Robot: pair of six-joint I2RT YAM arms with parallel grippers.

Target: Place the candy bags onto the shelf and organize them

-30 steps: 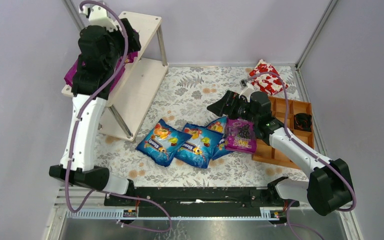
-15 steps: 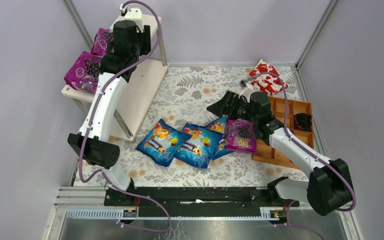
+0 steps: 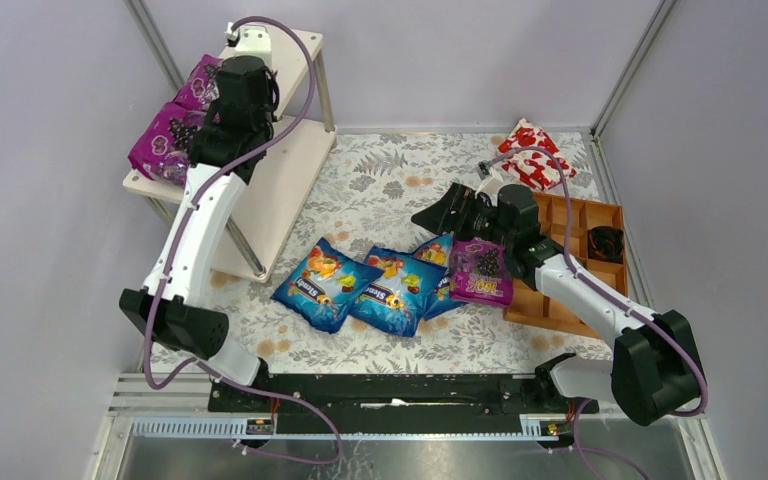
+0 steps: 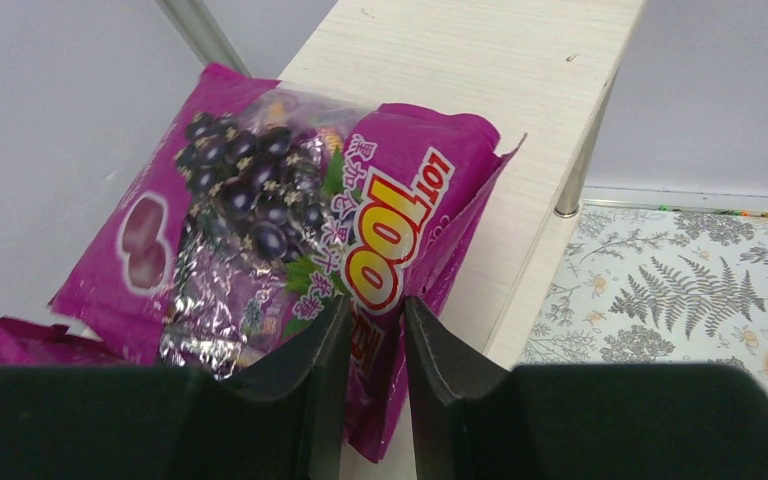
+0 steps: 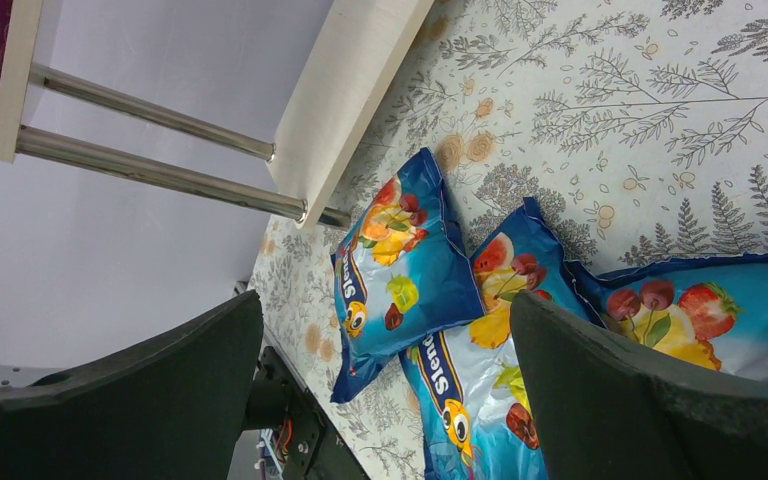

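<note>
Candy bags, left to right: two grape bags (image 3: 175,125) sat on the shelf (image 3: 295,45), left gripper (image 4: 377,305) nearly closed at one bag's edge, grasp not discernible; you needed to square it beside its neighbour. Three blue bags (image 3: 360,285) and one grape bag (image 3: 480,272) lay on the floral cloth (image 3: 390,180); right gripper (image 5: 385,310) gaped, empty. Legible: "100", "Stend".

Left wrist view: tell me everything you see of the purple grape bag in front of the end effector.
The purple grape bag is a glossy magenta foil pillow packet printed with dark grapes and a big "100", crinkled and shiny in the middle. It lies flat and slantwise on the shelf's pale top board, over its left edge. The left end effector hangs nearly closed over the bag's near end; a pinch cannot be confirmed.
</note>
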